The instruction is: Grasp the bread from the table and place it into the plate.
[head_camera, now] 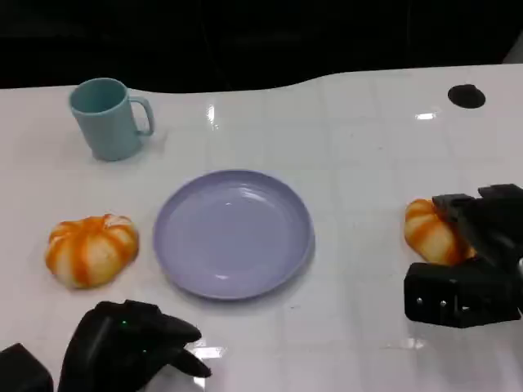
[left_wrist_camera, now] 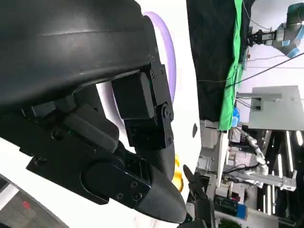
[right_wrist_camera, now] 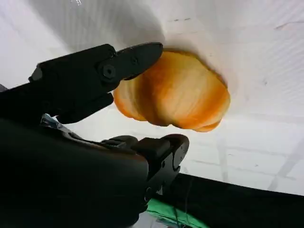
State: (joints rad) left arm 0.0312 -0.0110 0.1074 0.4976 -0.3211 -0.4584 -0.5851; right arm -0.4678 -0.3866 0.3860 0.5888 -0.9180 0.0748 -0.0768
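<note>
while my right hand [head_camera: 470, 261] sits at the bread [head_camera: 431, 231] on the desk [head_camera: 359, 131], well right of the plate [head_camera: 234, 233], nothing is lifted yet. right wrist view: fingers [right_wrist_camera: 137, 57] spread either side of the bread, one tip touching its top edge, another tip [right_wrist_camera: 166, 149] just beside the lower edge; looks like closing around it, not a firm hold as far as i can tell. bread seems to rest on the desk.

left hand [head_camera: 127, 343] is low near the front edge, fingers curled in, holding nothing. second bread [head_camera: 91, 249] lies left of the plate, apart from it. teal mug [head_camera: 108, 118] stands upright far left, well clear.

risks, my guess: contact is near the edge of a rounded, probably soft bun, so it could squirt out sideways or roll when the fingers close. squeezing too hard would dent it. if the grip is shallow it may drop on the way over to the plate. plate rim is low; a low carry could nudge the plate.

hard to see: head view has my right hand covering the right part of the bread, so the far-side contact is hidden. left wrist view shows mostly my own black shell, a sliver of plate rim [left_wrist_camera: 168, 52] and a bit of orange i can't place for sure.
</note>
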